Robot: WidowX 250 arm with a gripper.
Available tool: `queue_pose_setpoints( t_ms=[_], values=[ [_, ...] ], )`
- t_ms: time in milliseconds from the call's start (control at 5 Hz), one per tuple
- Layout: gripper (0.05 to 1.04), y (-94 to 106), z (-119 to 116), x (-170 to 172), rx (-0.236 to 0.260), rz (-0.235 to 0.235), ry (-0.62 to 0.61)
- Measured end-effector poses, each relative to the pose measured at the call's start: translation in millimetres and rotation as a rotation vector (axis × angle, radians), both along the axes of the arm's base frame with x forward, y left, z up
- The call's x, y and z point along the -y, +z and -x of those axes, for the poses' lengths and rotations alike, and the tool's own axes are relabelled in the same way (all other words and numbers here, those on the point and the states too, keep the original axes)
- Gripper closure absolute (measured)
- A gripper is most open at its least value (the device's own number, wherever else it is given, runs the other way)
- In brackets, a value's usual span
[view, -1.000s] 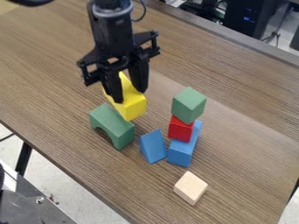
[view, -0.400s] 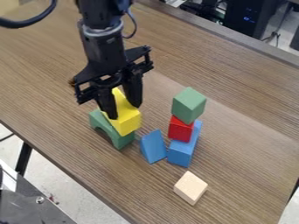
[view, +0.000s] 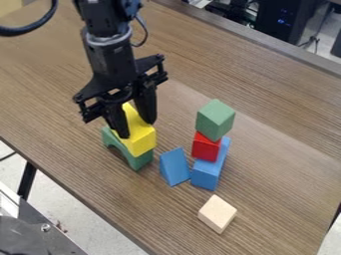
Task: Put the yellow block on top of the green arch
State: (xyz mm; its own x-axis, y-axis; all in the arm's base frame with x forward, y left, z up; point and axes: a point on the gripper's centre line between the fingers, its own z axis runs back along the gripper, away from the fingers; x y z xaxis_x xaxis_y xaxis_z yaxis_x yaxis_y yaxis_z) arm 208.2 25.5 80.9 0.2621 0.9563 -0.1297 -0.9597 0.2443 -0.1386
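Camera view, near to far. Nearest, lower left: a grey metal part [view: 25, 234] beyond the table edge. On the wood-grain table [view: 286, 169], closest in: plain wooden block [view: 217, 214], lying apart from the others.

Next, a blue wedge [view: 174, 167], sloped face showing, between the arch and the long blue block [view: 206, 175]; just beside the latter. Stack noted on the long blue block: red block [view: 205, 148], then green cube [view: 215, 119] on top, set at an angle to the red.

Left of the wedge in view: green arch [view: 138, 159], upright, its curved opening partly visible on the near left side. Yellow block [view: 142, 141] over the arch, long side running roughly along it and covering much of its top. Contact between the two: cannot tell.

Gripper [view: 136, 128] hangs down from the upper left, slightly tilted, one finger on either side of the yellow block; grasping it. Black cable [view: 30, 31] loops at the upper left. Farthest, upper right, past the table: dark case [view: 285, 17] with small blue lights.
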Motion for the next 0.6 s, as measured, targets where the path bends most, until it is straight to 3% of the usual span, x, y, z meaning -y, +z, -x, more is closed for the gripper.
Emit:
queue_pose_setpoints(
  t_ms=[400,600],
  values=[
    [0.613,-5.6,-4.3,0.7,-0.016,0.016,-0.004],
    [0.565,-5.7,-6.4,0.5,-0.015,0.02,-0.005]
  ],
)
